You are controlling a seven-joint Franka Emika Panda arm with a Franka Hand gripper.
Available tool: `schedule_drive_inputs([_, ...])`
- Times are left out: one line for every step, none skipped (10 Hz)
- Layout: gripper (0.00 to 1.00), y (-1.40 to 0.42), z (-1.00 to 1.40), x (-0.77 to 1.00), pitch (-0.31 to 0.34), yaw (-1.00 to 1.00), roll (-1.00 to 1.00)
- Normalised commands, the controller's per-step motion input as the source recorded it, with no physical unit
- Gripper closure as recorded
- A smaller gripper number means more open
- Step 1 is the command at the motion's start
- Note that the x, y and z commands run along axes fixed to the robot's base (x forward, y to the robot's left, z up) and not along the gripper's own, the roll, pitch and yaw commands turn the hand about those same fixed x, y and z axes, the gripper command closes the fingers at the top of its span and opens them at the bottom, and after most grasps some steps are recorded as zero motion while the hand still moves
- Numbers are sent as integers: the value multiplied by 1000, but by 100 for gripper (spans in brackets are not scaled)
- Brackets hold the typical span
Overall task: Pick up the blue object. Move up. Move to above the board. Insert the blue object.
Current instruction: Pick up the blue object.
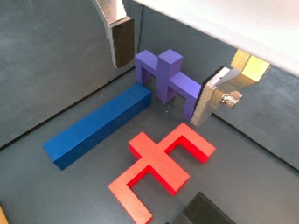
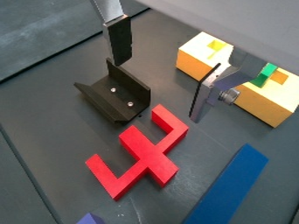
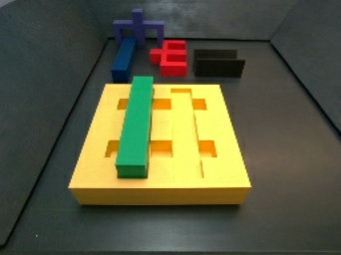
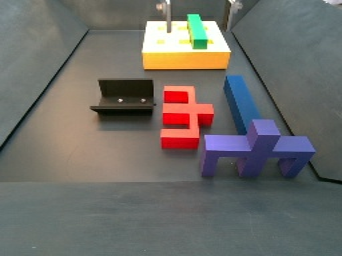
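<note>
The blue object (image 1: 100,129) is a long dark blue bar lying flat on the floor beside the red piece; it shows in both side views (image 3: 124,56) (image 4: 241,100) and in a wrist view (image 2: 239,188). The board (image 3: 94,149) is a yellow grooved slab with the green bar (image 3: 138,125) in one groove; it also shows in a side view (image 4: 167,55) and in a wrist view (image 2: 198,61). My gripper (image 1: 162,87) (image 2: 160,87) hangs high above the floor, open wide and empty, its fingers (image 4: 230,12) at the picture's top edge.
A purplish-blue pronged piece (image 1: 163,77) (image 4: 254,150) stands upright at the blue bar's end. A red branched piece (image 2: 140,153) (image 4: 185,115) lies between the bar and the fixture (image 2: 114,92) (image 4: 123,97). Dark walls enclose the floor.
</note>
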Motion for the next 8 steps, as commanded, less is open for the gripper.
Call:
schedule_drive_inputs([0,-97,-509,-231,-87,20,-94])
schedule_drive_inputs([0,-40,-711,-563,-156,14,-90])
schedule_drive_inputs([0,0,-711,-740,-204,29,-53])
schedule_drive_inputs([0,0,-746,-740,-233,0,-26])
schedule_drive_inputs([0,0,-754,-814,-256,0,0])
schedule_drive_inputs([0,0,-766,-809,-254,0,33])
schedule_drive_inputs([0,0,-669,-829,-300,0,87])
schedule_drive_inputs([0,0,-514,-640,-316,57,44])
